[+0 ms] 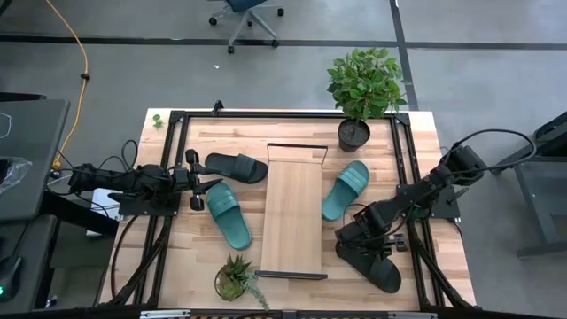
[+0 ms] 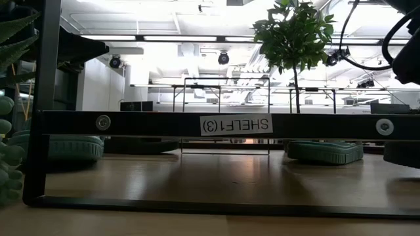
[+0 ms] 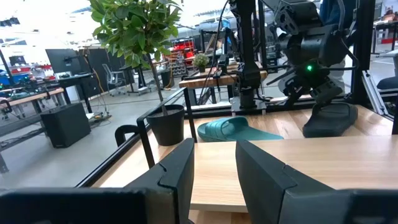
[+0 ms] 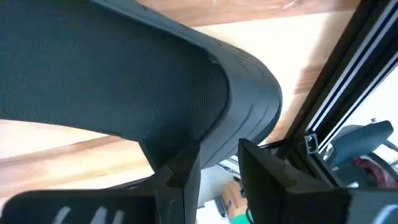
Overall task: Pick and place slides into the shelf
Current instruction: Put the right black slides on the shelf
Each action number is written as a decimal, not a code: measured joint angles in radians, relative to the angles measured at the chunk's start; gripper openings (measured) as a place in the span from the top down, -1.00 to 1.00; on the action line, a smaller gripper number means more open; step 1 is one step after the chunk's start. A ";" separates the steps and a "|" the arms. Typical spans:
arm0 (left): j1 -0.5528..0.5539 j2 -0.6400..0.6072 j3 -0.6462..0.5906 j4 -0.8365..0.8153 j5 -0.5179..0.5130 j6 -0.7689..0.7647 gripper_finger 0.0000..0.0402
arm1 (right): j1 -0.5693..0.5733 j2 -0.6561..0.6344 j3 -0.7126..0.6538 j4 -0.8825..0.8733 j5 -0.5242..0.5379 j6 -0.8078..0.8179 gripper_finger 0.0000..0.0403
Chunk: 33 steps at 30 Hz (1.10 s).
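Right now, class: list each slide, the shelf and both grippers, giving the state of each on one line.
left black slide: flat on table, untouched
left teal slide: flat on table
right teal slide: flat on table
right black slide: under right gripper
shelf: bare
left gripper: open, empty
right gripper: at black slide, grip unclear

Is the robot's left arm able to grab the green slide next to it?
Probably yes. The left gripper hovers open right beside the teal slide on the shelf's left, with nothing between them. The black slide lies just beyond, apart from it.
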 joint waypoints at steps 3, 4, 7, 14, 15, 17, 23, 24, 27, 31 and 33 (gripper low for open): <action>0.000 0.000 0.000 0.000 0.000 0.000 0.47 | 0.000 0.000 0.000 0.021 0.026 0.015 0.51; 0.000 0.000 0.000 0.000 0.000 0.000 0.47 | 0.000 0.000 0.000 0.021 0.036 0.020 0.51; 0.000 0.000 0.000 0.000 0.000 0.000 0.47 | -0.001 0.000 0.000 0.016 0.043 0.025 0.51; 0.000 0.000 0.000 0.000 0.000 0.000 0.47 | -0.001 0.000 0.000 0.000 0.036 0.032 0.51; 0.000 0.000 0.000 0.000 0.000 0.000 0.47 | -0.003 0.000 0.000 0.001 0.028 0.032 0.51; 0.000 0.000 0.000 0.000 0.000 0.000 0.47 | -0.007 0.000 0.000 0.001 0.015 0.032 0.51; 0.000 0.000 0.000 0.000 0.000 0.000 0.47 | -0.010 0.005 0.000 0.001 0.027 0.045 0.51; 0.000 0.000 0.000 0.000 0.000 0.000 0.47 | -0.010 0.009 0.000 0.001 0.027 0.044 0.51; 0.000 0.000 0.000 0.000 0.000 0.000 0.47 | -0.011 0.025 0.000 0.002 0.010 0.028 0.51; 0.000 0.000 0.000 0.000 0.000 0.000 0.47 | -0.010 0.032 0.000 0.026 -0.001 0.025 0.51; 0.000 0.000 0.000 0.000 0.000 0.000 0.47 | -0.010 0.031 0.000 0.045 0.006 0.028 0.51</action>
